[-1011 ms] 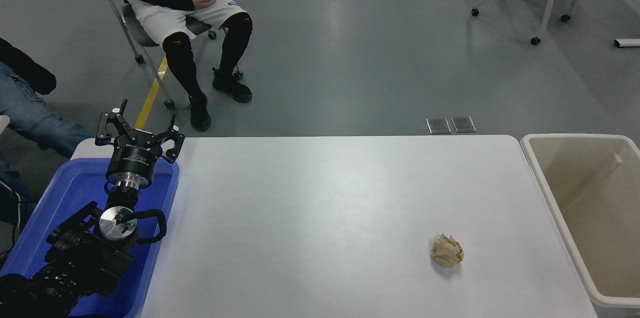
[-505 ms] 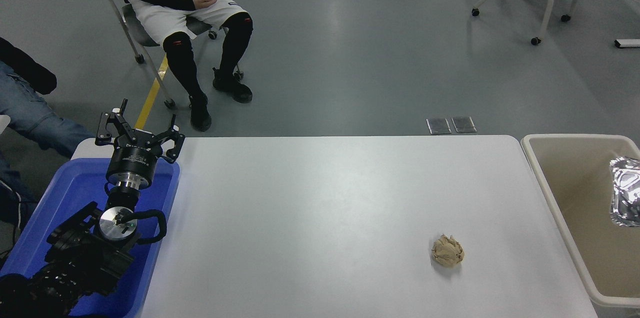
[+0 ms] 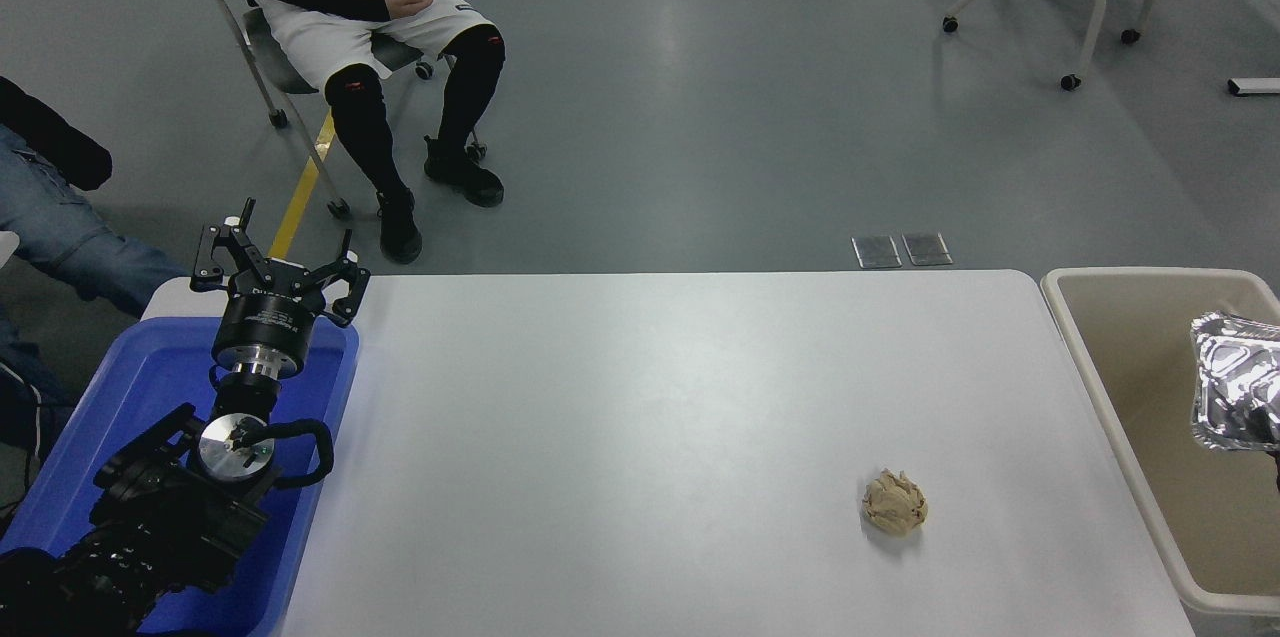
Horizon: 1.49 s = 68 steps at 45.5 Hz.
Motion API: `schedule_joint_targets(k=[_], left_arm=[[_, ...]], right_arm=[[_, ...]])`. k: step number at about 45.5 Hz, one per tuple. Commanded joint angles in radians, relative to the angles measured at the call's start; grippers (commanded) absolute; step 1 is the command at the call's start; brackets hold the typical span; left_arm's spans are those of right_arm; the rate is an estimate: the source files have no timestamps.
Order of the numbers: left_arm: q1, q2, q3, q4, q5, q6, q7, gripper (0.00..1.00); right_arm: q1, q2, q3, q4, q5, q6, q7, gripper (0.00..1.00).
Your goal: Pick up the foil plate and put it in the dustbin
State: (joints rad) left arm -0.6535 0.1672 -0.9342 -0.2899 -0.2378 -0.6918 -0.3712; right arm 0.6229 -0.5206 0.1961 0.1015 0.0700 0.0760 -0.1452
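Foil plate: the foil plate [image 3: 1237, 382] shows at the right edge, cut by the frame, seen against the open mouth of the dustbin [image 3: 1098, 395]. Crinkled rim faces the camera; it looks tilted rather than flat.

Change: a second ago the bin was bare and no foil was in view; half a second ago the foil appeared at the right edge; it now sits a little further left over the bin.

Right end effector: only a dark sliver shows at the right edge just under the foil. It still grips the plate and has not let go.

Left end effector: the left end effector [image 3: 278, 262] is parked at the far left over the blue tub [image 3: 120, 397], fingers spread, holding nothing. No change across the interval.

Counter: the white counter [image 3: 620, 437] carries only the crumpled paper ball [image 3: 895, 503], near right, well apart from the bin and unmoved.

Surroundings: a seated person [image 3: 370, 17] at the far side, hands in lap, not involved.

Task reading: judged to be in the placing step. The plate appears to be above the bin, not resting on its floor, so release is probably what remains.

Risk: light foil may catch on the bin's rim if dropped too near the edge.
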Motion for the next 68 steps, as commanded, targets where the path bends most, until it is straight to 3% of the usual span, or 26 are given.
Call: schedule_joint_targets(k=[1, 4, 8, 11, 15, 18, 25, 28, 45, 56, 68], left_arm=[[0.000, 0.000, 0.000, 0.000, 0.000, 0.000, 0.000, 0.99], [0.000, 0.000, 0.000, 0.000, 0.000, 0.000, 0.000, 0.99], [0.000, 0.000, 0.000, 0.000, 0.000, 0.000, 0.000, 0.99], [0.000, 0.000, 0.000, 0.000, 0.000, 0.000, 0.000, 0.99], [0.000, 0.000, 0.000, 0.000, 0.000, 0.000, 0.000, 0.99], [0.000, 0.000, 0.000, 0.000, 0.000, 0.000, 0.000, 0.99], [0.000, 0.000, 0.000, 0.000, 0.000, 0.000, 0.000, 0.99], [0.000, 0.000, 0.000, 0.000, 0.000, 0.000, 0.000, 0.99], [0.000, 0.000, 0.000, 0.000, 0.000, 0.000, 0.000, 0.99], [0.000, 0.000, 0.000, 0.000, 0.000, 0.000, 0.000, 0.99], [0.000, 0.000, 0.000, 0.000, 0.000, 0.000, 0.000, 0.99]], right_arm=[[0.000, 0.002, 0.000, -0.005, -0.001, -0.018, 0.003, 0.00], [0.001, -0.006, 0.000, -0.005, -0.001, -0.019, 0.001, 0.01], [0.009, -0.021, 0.006, 0.004, -0.001, -0.024, 0.001, 0.33], [0.015, -0.036, 0.006, 0.004, -0.007, -0.025, 0.001, 0.47], [0.017, -0.052, 0.005, 0.004, -0.015, -0.025, 0.001, 0.74], [0.017, -0.055, 0.006, 0.004, -0.015, -0.025, 0.001, 0.84], [0.020, -0.055, 0.006, 0.006, -0.015, -0.024, -0.001, 0.90], [0.021, -0.055, 0.006, 0.006, -0.015, -0.025, -0.001, 0.97], [0.067, -0.058, -0.018, 0.012, -0.025, -0.019, -0.001, 1.00], [0.175, -0.102, -0.394, 0.052, -0.045, -0.005, -0.004, 1.00], [0.411, -0.268, -0.756, 0.351, -0.168, -0.004, -0.008, 1.00]])
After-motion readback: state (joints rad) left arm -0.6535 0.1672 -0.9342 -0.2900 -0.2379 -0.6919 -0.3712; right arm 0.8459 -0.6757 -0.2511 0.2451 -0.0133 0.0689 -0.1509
